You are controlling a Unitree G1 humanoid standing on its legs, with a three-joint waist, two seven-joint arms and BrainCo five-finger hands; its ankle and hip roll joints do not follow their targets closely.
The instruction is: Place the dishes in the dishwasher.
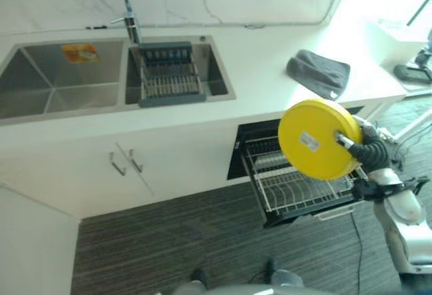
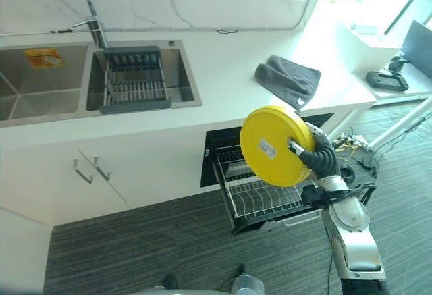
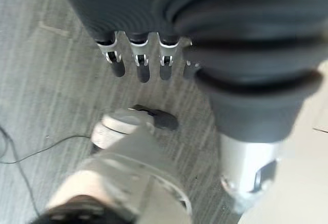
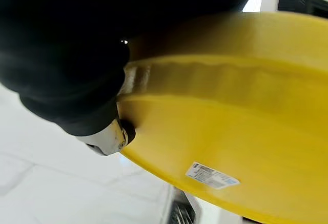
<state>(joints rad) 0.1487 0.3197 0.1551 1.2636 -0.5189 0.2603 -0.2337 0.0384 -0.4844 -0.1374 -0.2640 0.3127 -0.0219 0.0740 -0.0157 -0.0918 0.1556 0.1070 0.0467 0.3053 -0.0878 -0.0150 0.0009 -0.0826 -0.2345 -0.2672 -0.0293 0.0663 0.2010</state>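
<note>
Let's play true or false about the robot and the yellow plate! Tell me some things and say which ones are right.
1. The right hand holds a yellow plate by its rim. True.
2. The plate lies flat in the dishwasher rack. False: it is held up on edge above the pulled-out rack.
3. A grey cloth lies on the counter. True.
4. The dishwasher is shut. False: its rack is slid out under the counter.
5. The left hand holds a cup. False: its fingers hang relaxed over the floor with nothing in them.
6. A drying rack sits in one basin of the sink. True.
</note>
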